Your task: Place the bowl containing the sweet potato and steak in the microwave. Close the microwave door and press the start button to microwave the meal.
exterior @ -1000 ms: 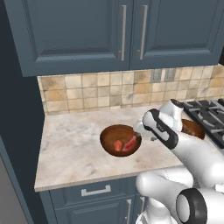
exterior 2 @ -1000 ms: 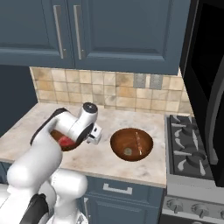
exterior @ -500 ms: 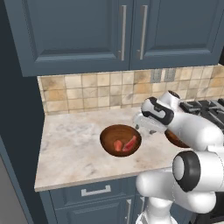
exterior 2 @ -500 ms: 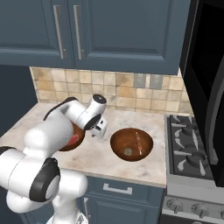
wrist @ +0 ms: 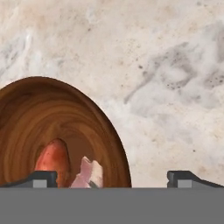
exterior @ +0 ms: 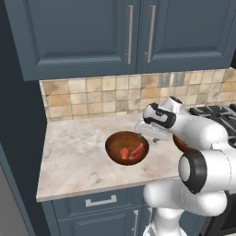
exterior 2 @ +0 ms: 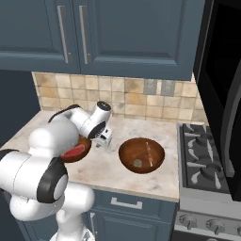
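The tool (exterior: 152, 134) stands fully open and holds nothing, poised just above the right rim of the bowl (exterior: 126, 147). The bowl rests on the marble bench (exterior: 73, 159), containing the sweet potato (exterior: 124, 152) and the steak (exterior: 137, 150) (side by side). A second wooden bowl (exterior 2: 141, 155) sits nearer the stove (exterior 2: 204, 162).

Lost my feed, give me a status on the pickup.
Gripper open, empty, over the right rim of the bowl. Sweet potato and steak inside, on the counter. Second bowl beside, not blocking.
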Motion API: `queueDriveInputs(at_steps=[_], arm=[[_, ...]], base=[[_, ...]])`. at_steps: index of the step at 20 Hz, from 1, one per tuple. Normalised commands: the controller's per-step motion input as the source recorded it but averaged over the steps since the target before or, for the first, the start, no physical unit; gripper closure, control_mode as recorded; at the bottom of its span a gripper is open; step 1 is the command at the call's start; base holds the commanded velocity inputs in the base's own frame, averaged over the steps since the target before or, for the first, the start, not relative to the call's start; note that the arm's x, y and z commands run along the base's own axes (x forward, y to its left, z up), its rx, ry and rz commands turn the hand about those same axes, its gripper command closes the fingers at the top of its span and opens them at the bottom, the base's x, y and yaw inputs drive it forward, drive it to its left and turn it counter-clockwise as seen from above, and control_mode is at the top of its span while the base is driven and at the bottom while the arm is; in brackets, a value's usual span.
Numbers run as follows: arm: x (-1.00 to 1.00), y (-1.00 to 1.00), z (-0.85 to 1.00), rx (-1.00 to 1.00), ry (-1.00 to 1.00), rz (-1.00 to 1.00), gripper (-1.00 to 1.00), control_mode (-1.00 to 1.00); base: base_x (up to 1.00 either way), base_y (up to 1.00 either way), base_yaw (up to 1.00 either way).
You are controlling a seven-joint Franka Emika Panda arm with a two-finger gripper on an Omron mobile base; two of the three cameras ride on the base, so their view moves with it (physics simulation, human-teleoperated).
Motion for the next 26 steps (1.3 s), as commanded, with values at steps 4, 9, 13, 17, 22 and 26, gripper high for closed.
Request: queueDriveInputs(at_steps=[4, 9, 13, 17, 22, 26], arm=[[0.12, 0.19, -0.14, -0.02, 0.0, 0.02, -1.0, -1.0], [0.29, 0.0, 0.0, 0.0, 0.0, 0.01, -1.0, -1.0], [0.28, 0.0, -0.02, 0.01, 0.0, 0.04, -1.0, -1.0], [0.25, 0.0, -0.08, 0.0, 0.0, 0.04, -1.0, -1.0], [0.12, 0.0, -0.25, 0.0, 0.0, 0.06, -1.0, -1.0], [0.04, 0.0, -0.36, 0.0, 0.0, 0.08, -1.0, -1.0]], base=[[0.0, 0.0, 0.0], [0.0, 0.0, 0.0], [0.0, 0.0, 0.0], [0.0, 0.0, 0.0], [0.0, 0.0, 0.0], [0.0, 0.0, 0.0]])
